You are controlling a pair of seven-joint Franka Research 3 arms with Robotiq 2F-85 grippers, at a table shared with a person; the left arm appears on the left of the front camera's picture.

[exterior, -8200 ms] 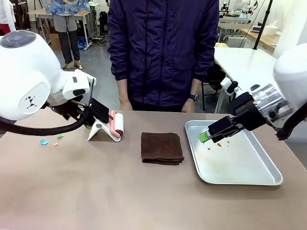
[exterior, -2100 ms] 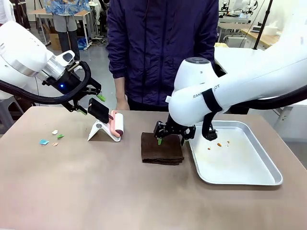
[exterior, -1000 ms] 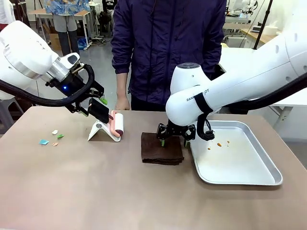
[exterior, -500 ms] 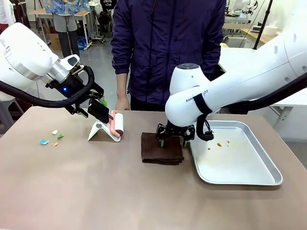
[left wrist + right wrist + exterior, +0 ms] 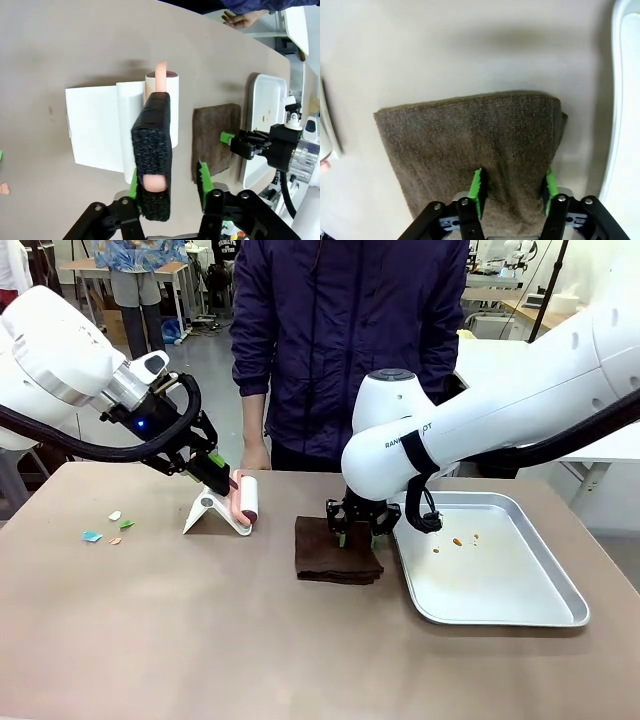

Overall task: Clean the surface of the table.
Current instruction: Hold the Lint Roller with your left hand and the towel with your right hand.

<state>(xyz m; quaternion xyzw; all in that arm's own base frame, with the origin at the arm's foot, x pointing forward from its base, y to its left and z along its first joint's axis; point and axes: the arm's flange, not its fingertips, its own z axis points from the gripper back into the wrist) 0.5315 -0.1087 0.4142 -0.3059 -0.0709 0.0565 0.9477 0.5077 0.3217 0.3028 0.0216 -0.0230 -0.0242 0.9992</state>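
table [image 5: 200,620], right claw [image 5: 353,536] pinching cloth [image 5: 335,558]

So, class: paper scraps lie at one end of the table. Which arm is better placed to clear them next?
Left. Its pincer is closing on the lint roller's handle, near the scraps; the right pincer is on the brown cloth, farther away.

Two glossy white arms [image 5: 470,430] are seen, trailed by black cables [image 5: 90,448], each tipped by a black claw [image 5: 361,530] with green pads [image 5: 202,178].
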